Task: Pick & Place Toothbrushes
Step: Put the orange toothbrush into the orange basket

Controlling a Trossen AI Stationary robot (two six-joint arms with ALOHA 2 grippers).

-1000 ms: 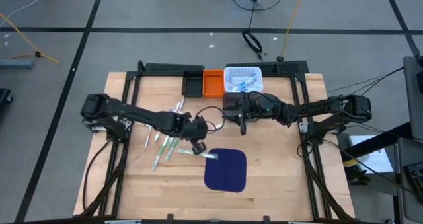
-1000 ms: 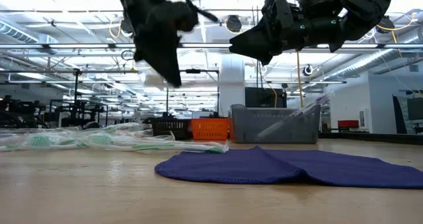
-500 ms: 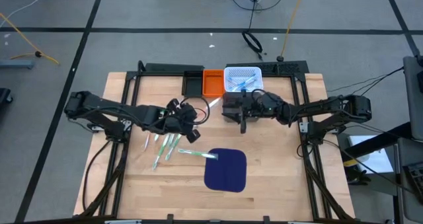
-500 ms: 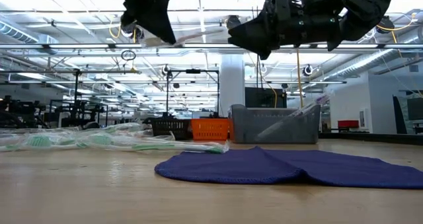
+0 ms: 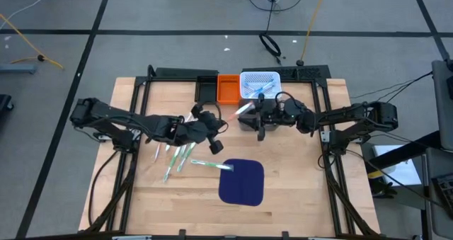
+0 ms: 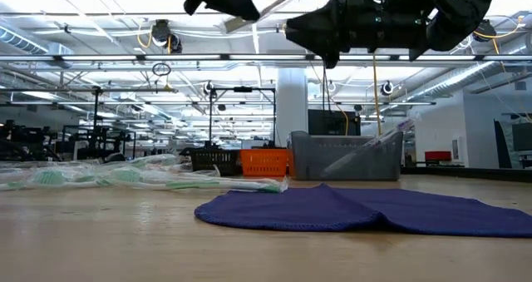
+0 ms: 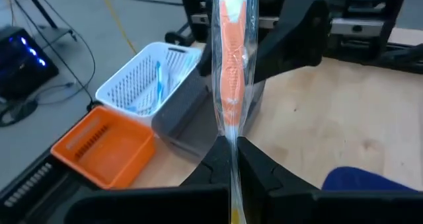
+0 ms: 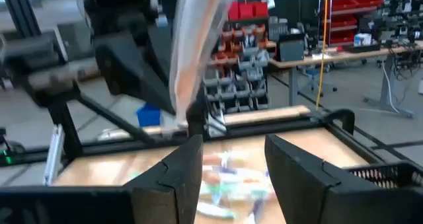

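**Left gripper holds wrapped toothbrush up toward right gripper**

Left gripper [image 5: 218, 124] is clamped on a clear-wrapped orange toothbrush [image 7: 229, 65], held in the air above mid-table. Right gripper [image 5: 259, 129] sits just beyond it, fingers [image 8: 170, 174] apart, holding nothing. Loose toothbrushes [image 5: 177, 155] lie on the wooden table [image 5: 297, 183] beside a dark blue mat [image 5: 241, 181]. At the far edge: black bin [image 5: 206, 90], empty orange bin [image 5: 228, 88], white basket [image 5: 260, 83] with toothbrushes inside. Open workshop behind, red storage bins [image 8: 350, 20]. No readable labels.

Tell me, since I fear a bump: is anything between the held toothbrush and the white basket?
The right gripper hangs open right beside the wrapped toothbrush shut in the left gripper, close before the white basket. A grey bin also intervenes, just in front of the basket.
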